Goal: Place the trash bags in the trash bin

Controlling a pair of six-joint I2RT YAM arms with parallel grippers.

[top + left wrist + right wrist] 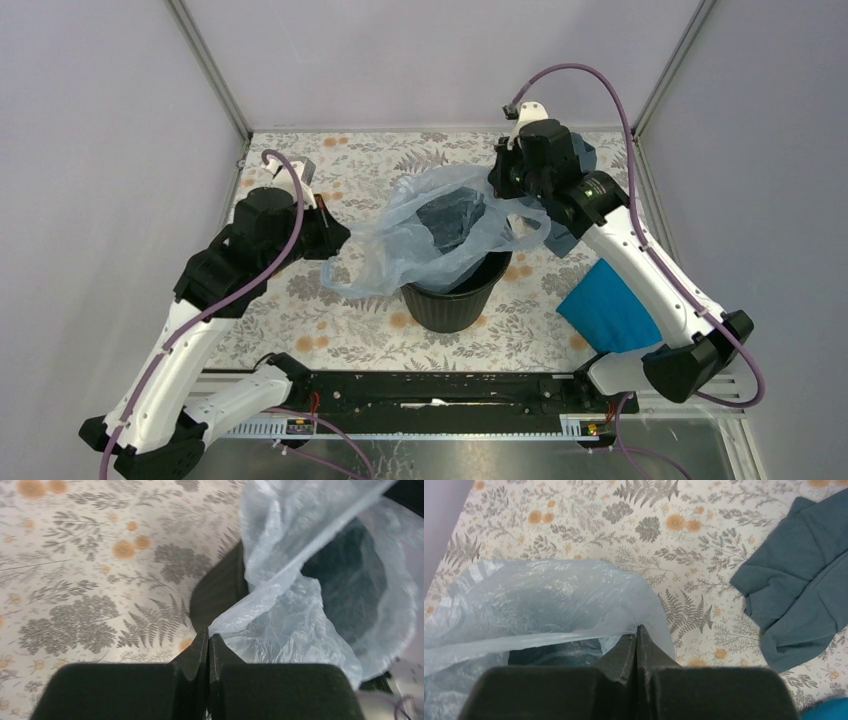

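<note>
The pale blue translucent trash bag [425,235] hangs open over the round black ribbed bin [455,300] at the table's middle, its lower part down inside the bin. My left gripper [335,240] is shut on the bag's left edge; the left wrist view shows the closed jaws pinching the plastic [280,615] beside the bin's rim [220,587]. My right gripper [503,180] is shut on the bag's far right edge above the bin; the right wrist view shows the closed jaws gripping the film [554,600].
A dull grey-blue cloth [804,580] lies on the flowered table to the right of the bin, partly under my right arm [565,235]. A bright blue cloth [605,305] lies at the near right. Grey walls close in the back and sides.
</note>
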